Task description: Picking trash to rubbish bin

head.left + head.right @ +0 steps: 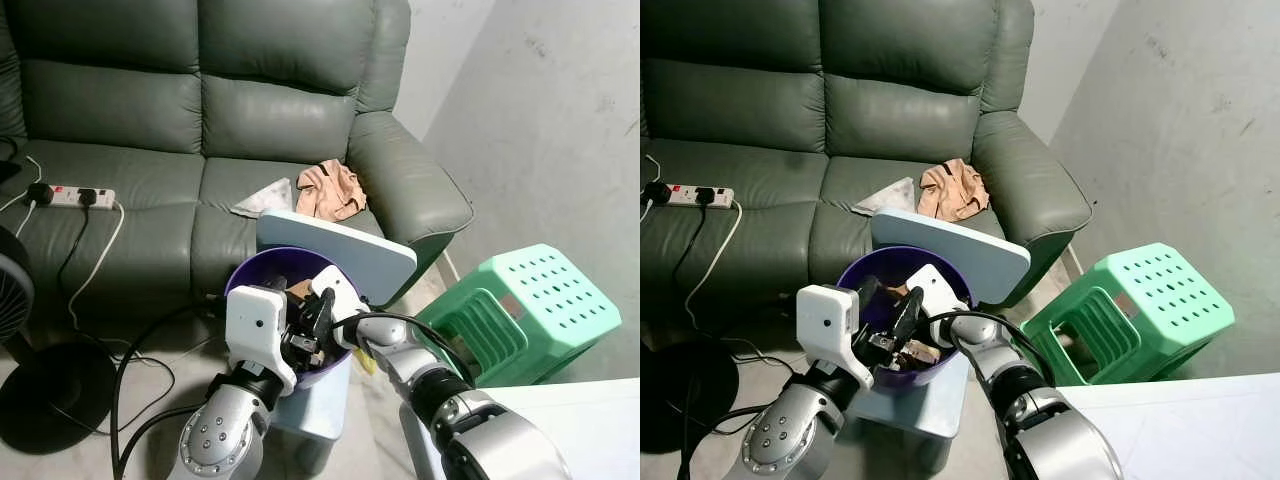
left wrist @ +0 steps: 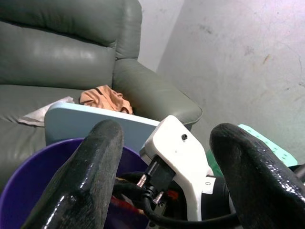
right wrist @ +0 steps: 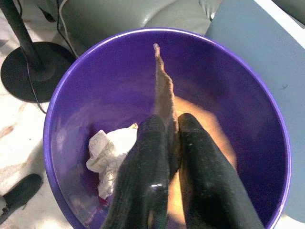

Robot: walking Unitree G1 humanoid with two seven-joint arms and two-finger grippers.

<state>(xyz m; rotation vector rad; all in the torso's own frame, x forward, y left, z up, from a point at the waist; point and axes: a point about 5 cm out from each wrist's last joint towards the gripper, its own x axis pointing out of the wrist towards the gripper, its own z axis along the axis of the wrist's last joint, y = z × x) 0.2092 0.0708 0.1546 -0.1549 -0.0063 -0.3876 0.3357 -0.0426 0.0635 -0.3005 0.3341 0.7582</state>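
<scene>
Green leather sofa (image 1: 180,120) takes up most of what I'm looking at through the head cams, with a bare concrete wall (image 1: 560,120) off to the right. Going left to right: far left I've got a black fan (image 1: 12,290) on its round base on the floor, then a white power strip (image 1: 68,196) lying on the sofa seat with black plugs in it and cables trailing down to the floor. Further along the seat there's a crumpled white tissue (image 1: 265,197) and, touching it on the right, a bunched-up peach cloth (image 1: 330,189).

Right in front of me is the purple rubbish bin (image 1: 262,270), with a pale blue chair's backrest standing behind it. My left gripper (image 1: 300,345) hovers at the near rim of the bin, fingers (image 2: 90,181) spread wide with nothing between them.

My right gripper (image 3: 169,157) is down inside the bin, fingers pinched together on a thin piece of brown cardboard (image 3: 164,95) that stands up on edge between them. Beside it, a scrunched white paper wrapper (image 3: 108,152) lies at the bottom of the bin.

Off to the right, a mint green plastic stool (image 1: 525,310) sits on the floor near the sofa arm.
</scene>
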